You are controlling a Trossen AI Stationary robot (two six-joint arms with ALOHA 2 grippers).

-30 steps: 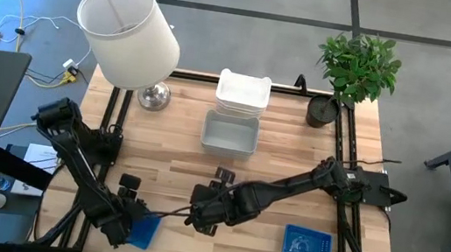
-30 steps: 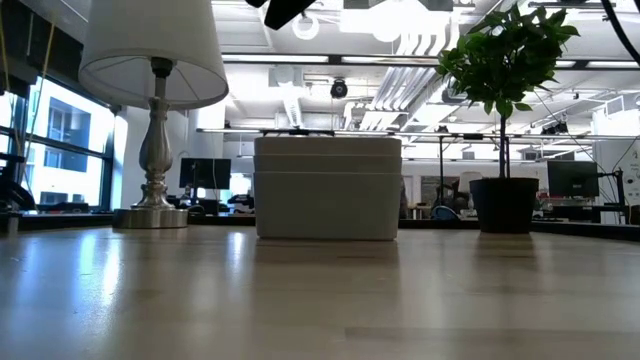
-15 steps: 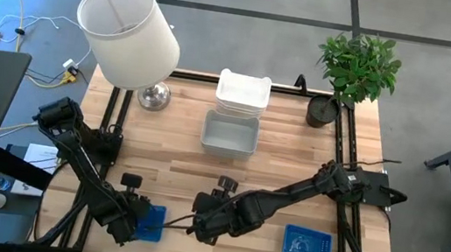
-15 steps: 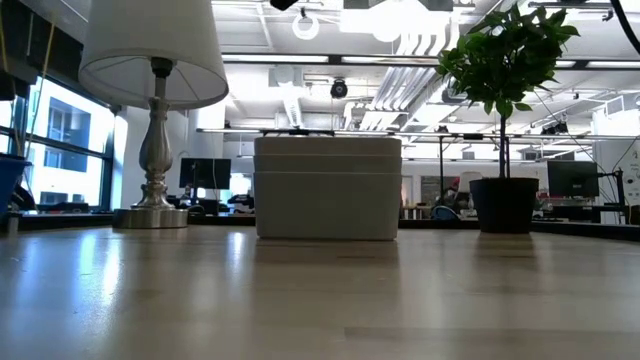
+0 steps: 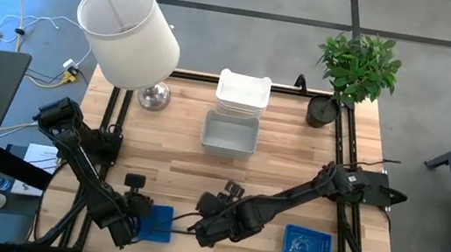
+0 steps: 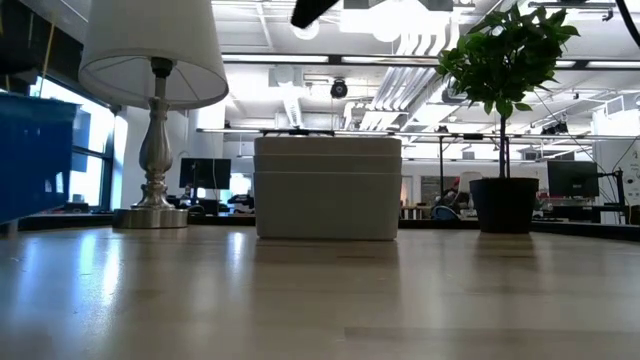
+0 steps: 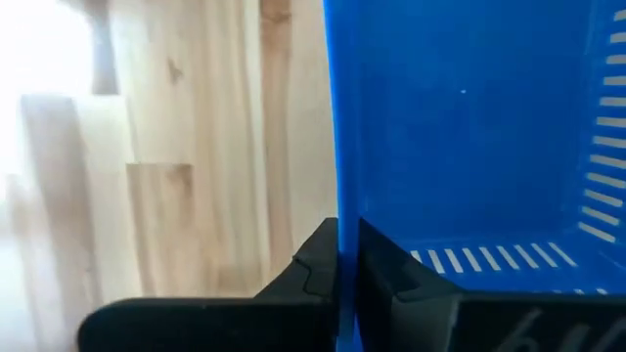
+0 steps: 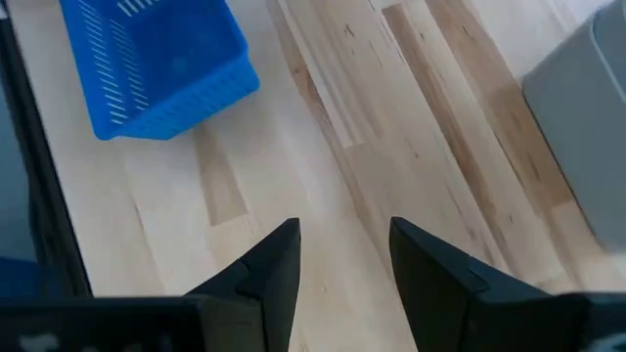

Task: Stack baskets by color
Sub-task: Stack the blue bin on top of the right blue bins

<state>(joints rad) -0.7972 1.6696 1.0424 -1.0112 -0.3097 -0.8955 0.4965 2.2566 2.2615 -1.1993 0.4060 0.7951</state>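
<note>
The left gripper [image 5: 141, 220] sits at the near left corner of the tabletop [image 5: 290, 166], its jaws clamped together on the side wall of a blue basket [image 5: 157, 222]; in the left wrist view that thin wall runs straight up between the two dark fingers [image 7: 313, 279], one finger outside the basket and one inside, with the slotted floor and walls of the basket [image 7: 469, 127] spreading away beyond them. From above this basket shows as a small rectangle, open side up, its sides roughly square with the tabletop edges, though which side is longer cannot be told. The low view catches it as a blue slab at the left edge [image 6: 35, 155]. The right gripper [image 5: 212, 230] hangs just right of it over bare wood, jaws apart and holding nothing, its fingers [image 8: 269, 269] pointing toward the blue basket [image 8: 156, 64]. A second blue basket [image 5: 307, 247] with a patterned base lies flat near the right front corner. A grey basket [image 5: 230, 133] lies mid-tabletop with its long axis running left to right, and a stack of white baskets [image 5: 243, 91] stands just behind it at the far edge. No writing or label can be read on any of them.
</note>
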